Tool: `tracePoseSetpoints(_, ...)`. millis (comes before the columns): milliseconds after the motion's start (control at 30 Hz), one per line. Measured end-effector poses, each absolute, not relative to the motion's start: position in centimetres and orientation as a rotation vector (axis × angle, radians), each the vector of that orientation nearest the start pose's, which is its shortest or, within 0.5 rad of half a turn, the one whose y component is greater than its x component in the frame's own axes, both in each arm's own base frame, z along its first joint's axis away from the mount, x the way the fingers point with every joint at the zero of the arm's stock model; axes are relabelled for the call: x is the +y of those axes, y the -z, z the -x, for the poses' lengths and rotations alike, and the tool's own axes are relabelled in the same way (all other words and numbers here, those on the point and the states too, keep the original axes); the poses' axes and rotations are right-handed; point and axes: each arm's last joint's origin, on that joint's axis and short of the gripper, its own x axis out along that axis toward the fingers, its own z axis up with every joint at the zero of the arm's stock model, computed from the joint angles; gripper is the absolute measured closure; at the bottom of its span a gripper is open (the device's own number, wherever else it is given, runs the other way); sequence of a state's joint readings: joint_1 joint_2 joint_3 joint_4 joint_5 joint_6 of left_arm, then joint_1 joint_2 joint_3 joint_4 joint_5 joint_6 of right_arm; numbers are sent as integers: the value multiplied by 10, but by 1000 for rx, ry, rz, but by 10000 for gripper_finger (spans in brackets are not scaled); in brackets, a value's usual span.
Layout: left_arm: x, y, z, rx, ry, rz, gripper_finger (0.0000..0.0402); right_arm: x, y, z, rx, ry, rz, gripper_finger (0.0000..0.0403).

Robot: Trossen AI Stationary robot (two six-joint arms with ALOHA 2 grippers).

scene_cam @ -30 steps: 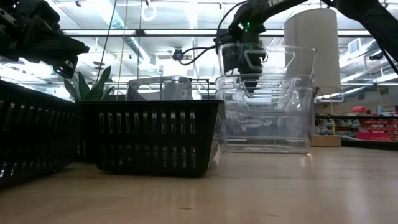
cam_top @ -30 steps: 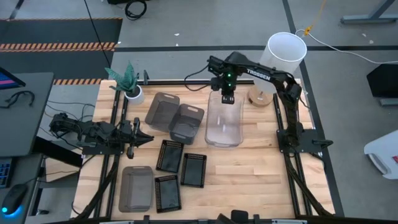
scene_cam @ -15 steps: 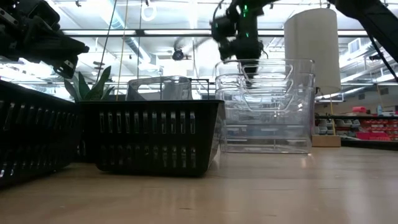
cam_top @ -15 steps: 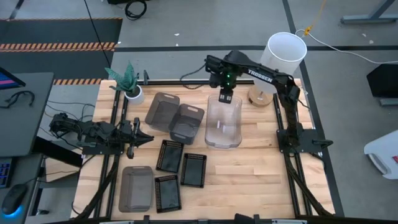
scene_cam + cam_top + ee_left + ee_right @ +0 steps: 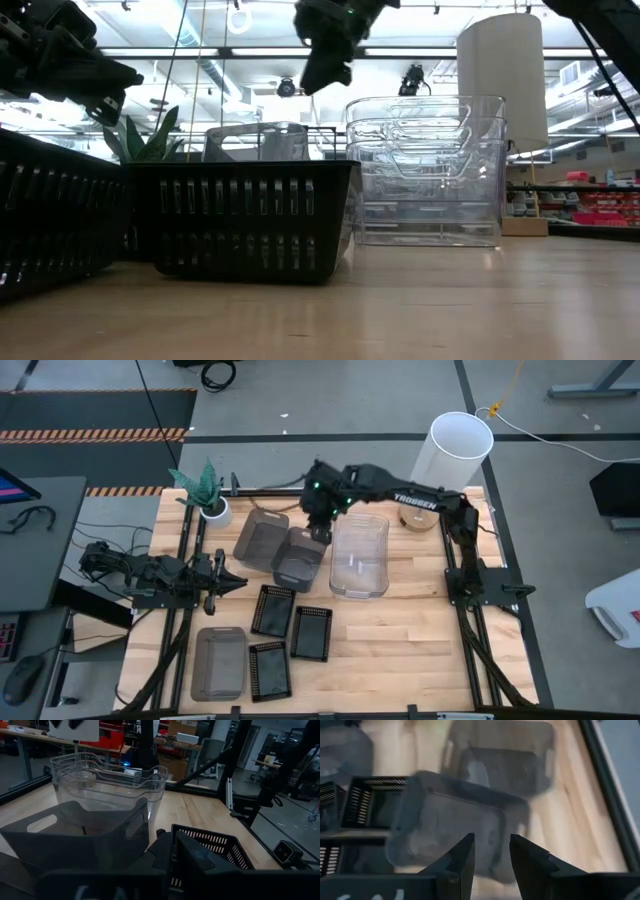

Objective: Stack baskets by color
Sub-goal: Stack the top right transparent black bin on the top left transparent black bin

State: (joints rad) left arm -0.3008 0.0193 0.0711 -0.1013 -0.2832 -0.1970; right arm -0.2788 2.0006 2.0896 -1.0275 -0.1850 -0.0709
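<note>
Clear bins (image 5: 359, 556), grey bins (image 5: 299, 557), blk slotted bins (image 5: 311, 633).

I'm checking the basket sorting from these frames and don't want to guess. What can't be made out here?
- Clear stack, low view: the nested rims overlap, so the count is uncertain.
- Black slotted baskets: the low view's left edge crops one.
- Grey baskets, right wrist view: blurred.

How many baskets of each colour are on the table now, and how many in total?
Clear baskets: 3, nested in one stack (the low view shows three rims).
Grey baskets: 3, at and.
Black slotted baskets: 3, at and.
Total: 9 baskets.
</note>
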Motion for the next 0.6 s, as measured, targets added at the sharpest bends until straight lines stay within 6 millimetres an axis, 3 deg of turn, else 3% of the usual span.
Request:
tracePoseSetpoints(400,-20,-176,-91,49,13,183,366,-62,-308,-428,962,3,-148,276)
tracePoseSetpoints(600,-20,-176,-91,50,13,183,371,-52,-309,-431,946,-31,-43,277)
